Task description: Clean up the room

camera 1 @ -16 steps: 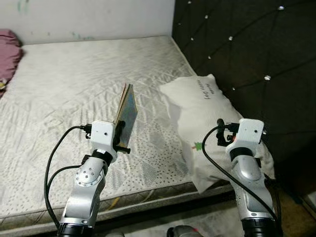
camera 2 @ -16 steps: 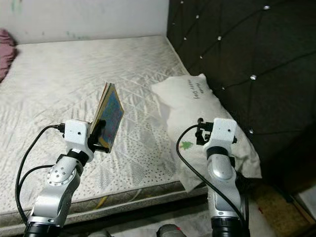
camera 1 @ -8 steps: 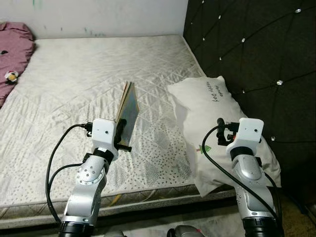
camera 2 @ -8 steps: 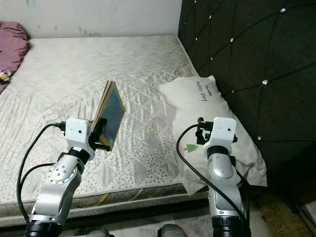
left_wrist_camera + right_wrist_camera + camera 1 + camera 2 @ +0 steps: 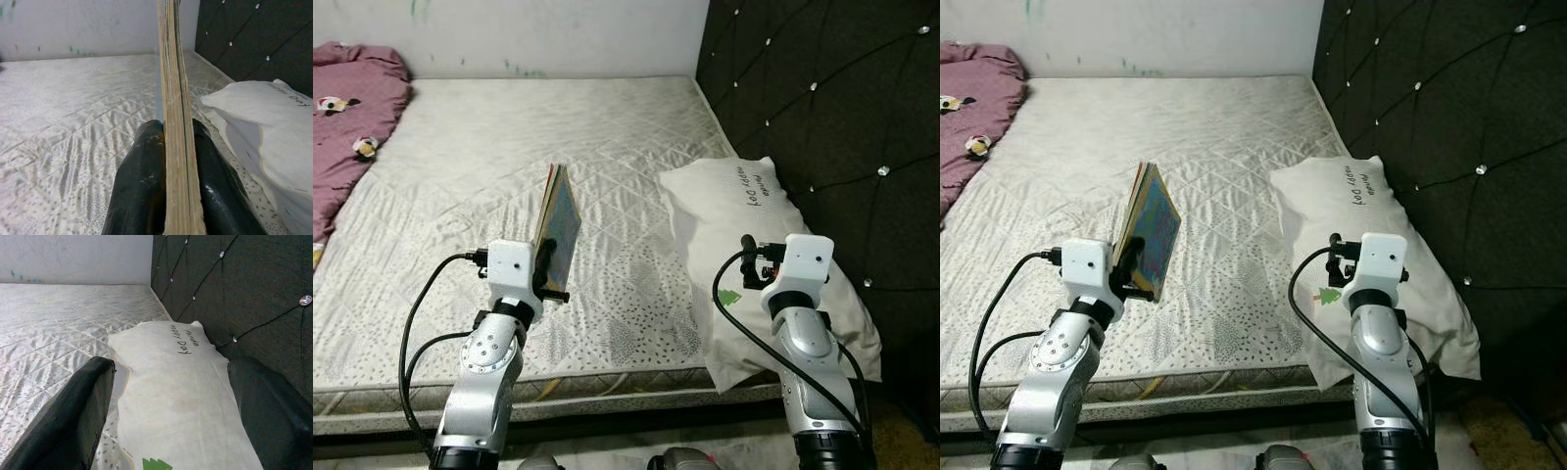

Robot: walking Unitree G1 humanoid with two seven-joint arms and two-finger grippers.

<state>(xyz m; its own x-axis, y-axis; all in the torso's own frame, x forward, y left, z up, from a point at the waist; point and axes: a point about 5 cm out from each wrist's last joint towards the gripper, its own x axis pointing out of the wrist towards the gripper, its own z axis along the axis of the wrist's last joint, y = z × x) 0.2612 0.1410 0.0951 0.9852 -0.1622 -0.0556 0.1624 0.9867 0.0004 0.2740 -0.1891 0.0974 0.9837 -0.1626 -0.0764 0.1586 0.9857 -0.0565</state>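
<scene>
A thin colourful book (image 5: 559, 223) stands on edge above the near part of the bare mattress (image 5: 489, 176), with my left gripper (image 5: 172, 147) shut on its lower edge; its black fingers (image 5: 142, 181) press both covers. My right gripper (image 5: 171, 396) is open, held over the near end of a white pillow (image 5: 754, 245) that lies against the dark headboard; nothing is between its fingers (image 5: 73, 416).
A dark quilted headboard (image 5: 822, 108) with studs runs along the right. A crumpled pink blanket (image 5: 347, 117) with small patches lies at the mattress's far left corner. A pale wall (image 5: 529, 34) closes the far side. The mattress's front edge (image 5: 607, 387) is just before me.
The camera has shifted, bringing the pink blanket into view and leaving less of the headboard showing. Both arms hold the same pose, the book still gripped in the left gripper.
</scene>
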